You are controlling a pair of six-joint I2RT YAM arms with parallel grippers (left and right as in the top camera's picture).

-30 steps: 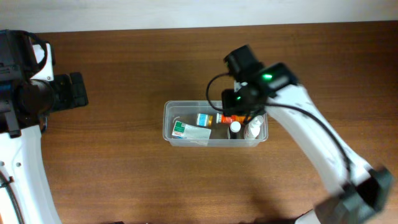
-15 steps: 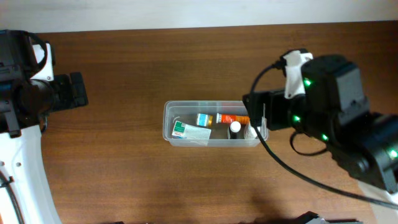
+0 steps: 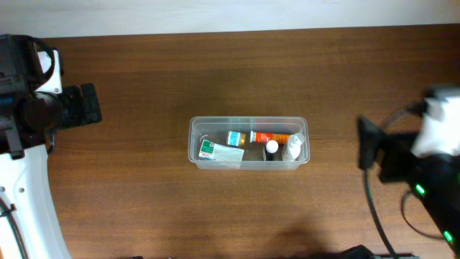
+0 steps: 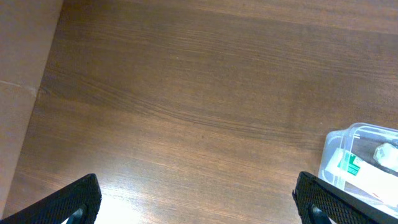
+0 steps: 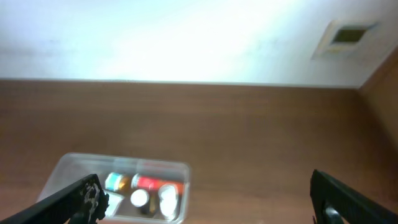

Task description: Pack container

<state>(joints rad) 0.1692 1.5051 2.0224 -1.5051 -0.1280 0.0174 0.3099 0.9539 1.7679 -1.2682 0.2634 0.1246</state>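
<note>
The clear plastic container (image 3: 195, 133) stands at the middle of the wooden table. It holds a green-and-white tube (image 3: 219, 152), a small teal-labelled bottle (image 3: 236, 137), an orange bottle (image 3: 269, 136), a white-capped dark bottle (image 3: 272, 147) and a clear bottle (image 3: 293, 147). It also shows in the left wrist view (image 4: 348, 134) and the right wrist view (image 5: 78, 163). My left gripper (image 4: 199, 199) is open and empty, far left of the container. My right gripper (image 5: 205, 196) is open and empty, drawn back to the right of it.
The left arm (image 3: 43, 108) sits at the table's left edge and the right arm (image 3: 420, 173) at the right edge. A white wall runs behind the table (image 5: 186, 37).
My right arm has pulled away from over the container's right end to the table's right edge. The container and its contents stay put. The left arm has not moved.
</note>
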